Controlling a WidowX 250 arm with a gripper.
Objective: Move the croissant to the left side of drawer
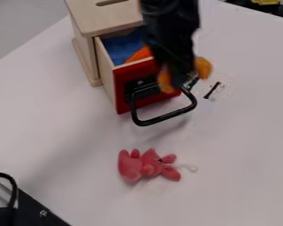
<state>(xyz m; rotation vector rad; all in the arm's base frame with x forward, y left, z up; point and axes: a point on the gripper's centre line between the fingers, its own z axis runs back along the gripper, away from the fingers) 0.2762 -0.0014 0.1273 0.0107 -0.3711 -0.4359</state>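
Note:
In front of the wooden cabinet's pulled-out drawer [148,73], at its right part, hangs my black gripper [181,80], shut on the croissant [203,68]. The croissant's orange-brown ends stick out on both sides of the gripper, while its middle is hidden behind it. Croissant and gripper overlap the drawer's red front and black handle in the view. Inside the drawer lie a blue cloth-like thing [120,46] and an orange thing [139,54], partly hidden by the arm.
A pink plush toy [148,166] lies on the white table [67,132] below the drawer's black loop handle [167,116]. A small black piece [212,90] is right of the drawer. Black equipment [32,205] occupies the lower-left corner.

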